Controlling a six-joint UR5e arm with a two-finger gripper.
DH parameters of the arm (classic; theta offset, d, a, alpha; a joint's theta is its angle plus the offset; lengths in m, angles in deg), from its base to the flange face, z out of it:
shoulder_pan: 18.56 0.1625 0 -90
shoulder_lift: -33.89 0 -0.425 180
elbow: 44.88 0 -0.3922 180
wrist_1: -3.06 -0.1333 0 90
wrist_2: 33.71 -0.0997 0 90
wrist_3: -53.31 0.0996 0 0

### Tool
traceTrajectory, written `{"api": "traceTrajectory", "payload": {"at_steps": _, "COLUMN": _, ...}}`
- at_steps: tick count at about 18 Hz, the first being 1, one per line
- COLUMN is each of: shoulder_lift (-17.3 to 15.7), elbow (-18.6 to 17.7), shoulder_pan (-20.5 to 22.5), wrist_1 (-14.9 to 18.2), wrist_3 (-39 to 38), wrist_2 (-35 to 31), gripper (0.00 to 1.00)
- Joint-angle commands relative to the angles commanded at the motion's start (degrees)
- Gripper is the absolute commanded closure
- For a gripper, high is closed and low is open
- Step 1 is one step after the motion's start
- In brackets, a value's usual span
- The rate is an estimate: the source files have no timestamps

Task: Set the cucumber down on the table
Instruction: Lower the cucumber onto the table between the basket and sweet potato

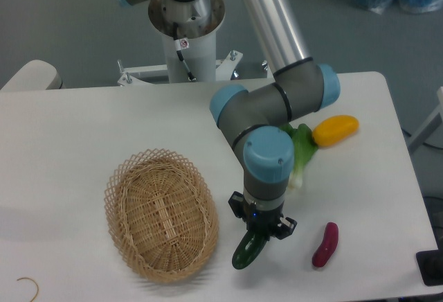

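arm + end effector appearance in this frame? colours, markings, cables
The arm has grey cylindrical joint housings with light blue round caps and a bare silver metal tube link. The end effector is small and black. A white base column carries a small red-and-white label and a black cable.

White table (83, 129): wicker basket (161, 214) front-left, bok choy (300, 151) & yellow veg (335, 130) right-rear, just beside each other; purple piece (325, 244) front-right.
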Motion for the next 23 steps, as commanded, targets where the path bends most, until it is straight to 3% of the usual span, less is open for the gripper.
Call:
{"api": "traceTrajectory", "payload": {"at_steps": 20, "shoulder_lift": 0.9, "elbow": -1.4, "shoulder_pan": -0.1, "wrist_1": 0.1, "wrist_3": -0.5, "wrist_2": 0.4, "gripper": 0.5}}
{"api": "traceTrajectory", "payload": {"at_steps": 21, "shoulder_lift": 0.8, "elbow": -1.4, "shoulder_pan": -0.1, "wrist_1": 0.1, "wrist_3": -0.4, "wrist_2": 0.4, "gripper": 0.48}}
{"api": "traceTrajectory", "payload": {"at_steps": 22, "shoulder_lift": 0.8, "elbow": -1.4, "shoulder_pan": -0.1, "wrist_1": 0.0, "wrist_3": -0.4, "wrist_2": 0.3, "gripper": 0.37}}
{"api": "traceTrajectory", "payload": {"at_steps": 23, "shoulder_lift": 0.7, "elbow": -1.3, "shoulder_pan": -0.1, "wrist_1": -0.1, "wrist_3": 0.2, "wrist_2": 0.2, "gripper": 0.11}}
